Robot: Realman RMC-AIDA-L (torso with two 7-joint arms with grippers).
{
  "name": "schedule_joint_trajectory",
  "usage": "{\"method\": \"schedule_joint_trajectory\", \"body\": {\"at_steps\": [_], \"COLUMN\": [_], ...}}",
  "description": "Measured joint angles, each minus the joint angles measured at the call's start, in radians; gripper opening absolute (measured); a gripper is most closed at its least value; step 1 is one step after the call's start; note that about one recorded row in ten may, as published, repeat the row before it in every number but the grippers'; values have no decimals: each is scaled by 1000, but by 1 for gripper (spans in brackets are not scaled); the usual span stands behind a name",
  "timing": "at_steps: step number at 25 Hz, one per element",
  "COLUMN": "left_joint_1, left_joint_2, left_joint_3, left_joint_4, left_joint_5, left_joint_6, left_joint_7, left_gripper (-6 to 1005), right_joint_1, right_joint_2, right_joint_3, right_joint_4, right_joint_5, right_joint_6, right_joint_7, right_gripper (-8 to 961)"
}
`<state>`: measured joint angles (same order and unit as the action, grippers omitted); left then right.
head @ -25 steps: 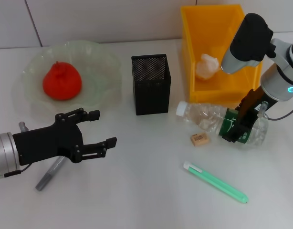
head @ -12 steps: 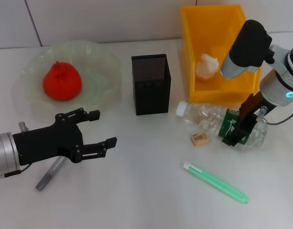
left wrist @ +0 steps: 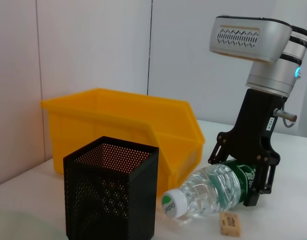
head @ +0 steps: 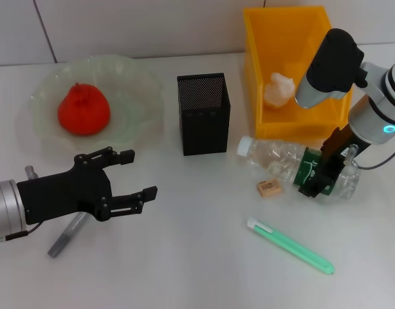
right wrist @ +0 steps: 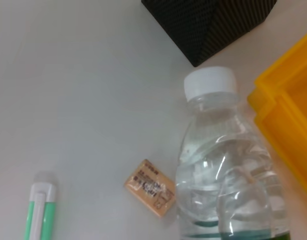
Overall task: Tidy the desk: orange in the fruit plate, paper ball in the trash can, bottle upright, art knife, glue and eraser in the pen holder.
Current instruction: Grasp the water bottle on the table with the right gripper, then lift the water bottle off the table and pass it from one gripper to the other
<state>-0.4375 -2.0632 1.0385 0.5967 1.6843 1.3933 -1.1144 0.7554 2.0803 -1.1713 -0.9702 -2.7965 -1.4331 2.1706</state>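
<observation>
On the left, the orange (head: pixel 83 109) is seen resting inside the fruit plate (head: pixel 136 90), so that part appears done. Below it, the left gripper (head: pixel 134 174) is held above the desk with its jaws spread wide and nothing between them; a grey pen-like item (head: pixel 67 235), possibly the glue, lies partly hidden under that arm. In the middle, the pen holder (head: pixel 203 114) stands upright, and nothing can be made out inside it. To its right, the paper ball (head: pixel 279 89) is seen lying in the trash can (head: pixel 284 35), so that part looks finished as well.

The step in hand is judged to be the righting of the bottle (head: pixel 281 158). The bottle lies on its side just in front of the trash can, its white cap pointing toward the pen holder. The right gripper (left wrist: pixel 248 177) is set down over the labelled lower part, with its jaws placed on either side of the body at their full spread; whether they already press on the plastic cannot be told. The eraser (head: pixel 268 187) lies just beside the bottle, and the green art knife (head: pixel 291 246) lies nearer the front edge of the desk.

For the next move, a firm grasp on the bottle is called for, followed by a lift and a turn until the cap points up, clear of the eraser and the bin wall.
</observation>
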Motion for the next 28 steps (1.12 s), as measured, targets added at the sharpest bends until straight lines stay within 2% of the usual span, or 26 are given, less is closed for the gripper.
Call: {"method": "schedule_joint_trajectory", "body": {"at_steps": [10, 17, 21, 28], "left_joint_1": [0, -1, -3, 2], "left_joint_2": [0, 0, -1, -4], "left_joint_3": [-2, -7, -14, -35], "left_joint_4": [0, 0, 1, 0], "left_joint_5": [0, 0, -6, -46], "left_joint_6": [2, 3, 4, 17], "left_joint_7": [2, 8, 8, 9], "left_gripper": [807, 805, 803, 801], "right_joint_1": [-61, -168, -198, -299], "right_joint_2": [1, 0, 1, -2], "right_joint_3": [1, -1, 0, 17], "right_joint_4": [-51, -179, -217, -331], "right_joint_5": [53, 176, 190, 316], "right_joint_6": [2, -51, -58, -61], "right_joint_7": [-13, -50, -56, -105], "right_gripper": [786, 785, 781, 771]}}
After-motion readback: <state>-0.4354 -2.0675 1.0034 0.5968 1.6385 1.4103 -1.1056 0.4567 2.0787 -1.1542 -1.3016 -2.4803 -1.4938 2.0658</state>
